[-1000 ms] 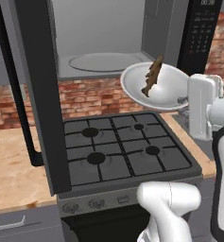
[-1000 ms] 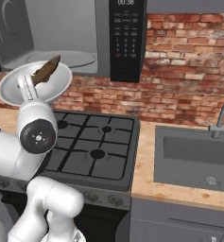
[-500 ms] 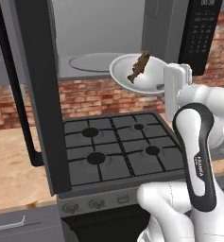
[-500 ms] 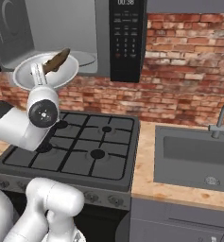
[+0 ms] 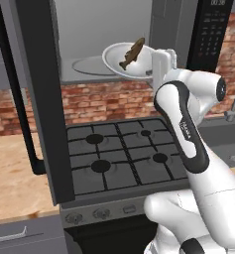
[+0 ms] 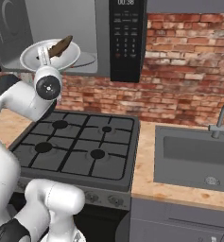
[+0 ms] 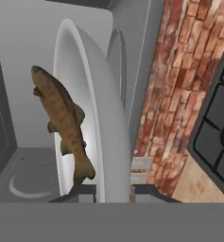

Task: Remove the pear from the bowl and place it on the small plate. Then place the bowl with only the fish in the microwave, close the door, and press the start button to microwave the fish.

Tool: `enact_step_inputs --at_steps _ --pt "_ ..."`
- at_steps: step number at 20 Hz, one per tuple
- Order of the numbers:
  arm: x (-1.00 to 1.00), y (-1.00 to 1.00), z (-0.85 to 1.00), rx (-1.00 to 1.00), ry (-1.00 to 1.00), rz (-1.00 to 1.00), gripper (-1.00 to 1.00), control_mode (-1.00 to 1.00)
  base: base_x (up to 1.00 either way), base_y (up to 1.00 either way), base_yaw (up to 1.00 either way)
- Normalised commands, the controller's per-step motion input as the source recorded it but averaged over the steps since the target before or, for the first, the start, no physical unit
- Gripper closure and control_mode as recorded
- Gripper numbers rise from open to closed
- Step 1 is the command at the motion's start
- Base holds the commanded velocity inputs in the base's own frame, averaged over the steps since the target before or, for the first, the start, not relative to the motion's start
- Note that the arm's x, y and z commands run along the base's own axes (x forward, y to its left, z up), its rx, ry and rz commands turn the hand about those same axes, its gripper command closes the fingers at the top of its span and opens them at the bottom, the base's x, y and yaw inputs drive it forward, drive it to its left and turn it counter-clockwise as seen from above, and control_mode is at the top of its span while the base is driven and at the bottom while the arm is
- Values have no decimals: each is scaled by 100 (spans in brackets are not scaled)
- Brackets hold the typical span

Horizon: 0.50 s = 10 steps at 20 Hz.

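Left base view: I see the bowl with 1 fish at the microwave mouth.
Right base view: bowl just before the microwave cavity.
Hand view: gripper pinching the bowl's rim.

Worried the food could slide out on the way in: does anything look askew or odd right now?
Yes: the bowl, held at its rim by the gripper, is tilted, and the fish lies propped against its inner slope.
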Motion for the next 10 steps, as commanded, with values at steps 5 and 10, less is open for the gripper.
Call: enact_step_inputs --at_steps 5,10 --pt "68 17 8 0 4 0 100 -100 0 0 0" --pt "64 11 1 0 7 0 100 -100 0 0 0"
